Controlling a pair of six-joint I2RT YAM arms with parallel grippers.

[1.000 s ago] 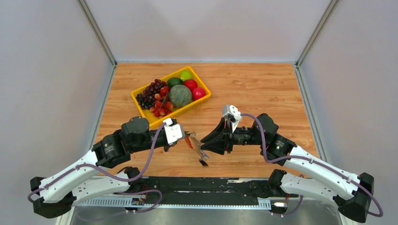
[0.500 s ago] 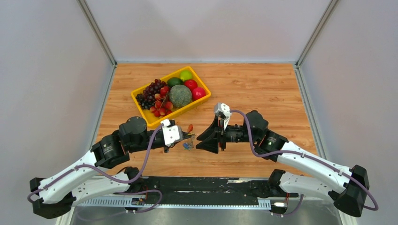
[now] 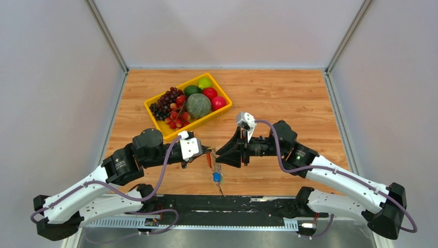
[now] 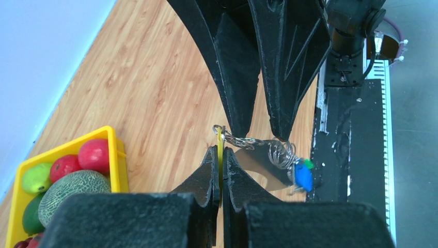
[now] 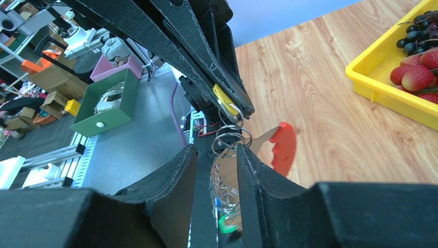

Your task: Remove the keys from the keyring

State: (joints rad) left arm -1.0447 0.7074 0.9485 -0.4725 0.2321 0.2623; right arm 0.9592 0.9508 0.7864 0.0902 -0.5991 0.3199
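A yellow fruit tray [image 4: 121, 170] sits towards the far left corner, cut off in the left wrist view. Above the middle of the near edge, the left gripper [image 4: 220, 153] is clenched on a yellow key [image 5: 225, 101], most of it hidden between the fingers. From it the keyring [image 3: 215, 166] hangs clear of the table with its red tag [image 5: 283, 147]. A blue key [image 4: 303, 178] dangles lowest, and a green key [image 5: 224, 225] is half hidden. The right gripper [image 5: 217, 155] straddles the bunch, fingers parted, a dark gap beside the metal.
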